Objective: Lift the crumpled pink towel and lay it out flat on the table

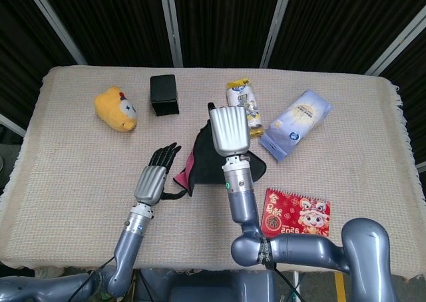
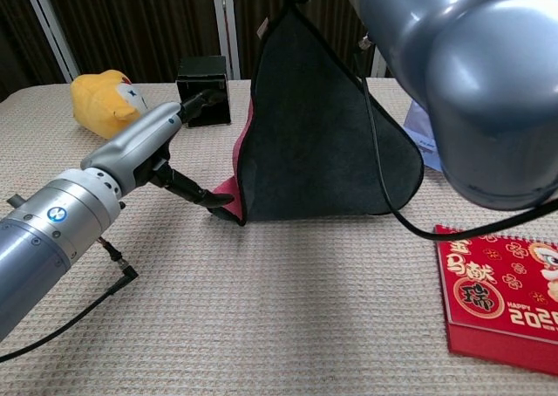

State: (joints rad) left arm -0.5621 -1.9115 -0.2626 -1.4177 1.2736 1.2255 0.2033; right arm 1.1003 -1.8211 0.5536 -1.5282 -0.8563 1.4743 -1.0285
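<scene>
We see the soft pink-and-dark towel (image 2: pixel 323 143) hanging in a broad triangular drape at the middle of the chest view, its dark, matte face toward the camera and a pink edge showing along its lower left. Its bottom hem rests on the bench (image 1: pixel 73 175), which is covered by a coarse beige woven cloth with a fringed edge at the right of the head view. The right hand (image 1: pixel 229 129), a smooth silver metal palm on a grey arm, sits above the towel's peak near the centre of the head view and holds the towel up; its fingers are hidden from us. The left hand (image 1: pixel 154 175), silver-backed with black fingers (image 1: pixel 164 157), reaches in from the lower left, fingers spread apart, and its thumb touches the towel's pink lower corner; we cannot tell whether it grips the cloth.

Toward the upper left lies a plush yellow toy (image 1: pixel 116 107), with a matte black cube-shaped box (image 1: pixel 164 94) just to its right. A glossy yellow-and-white packet (image 1: pixel 243 99) and a pale blue plastic pouch (image 1: pixel 296 123) lie upper right. A red printed desk calendar (image 1: pixel 296 213) sits at the lower right.
</scene>
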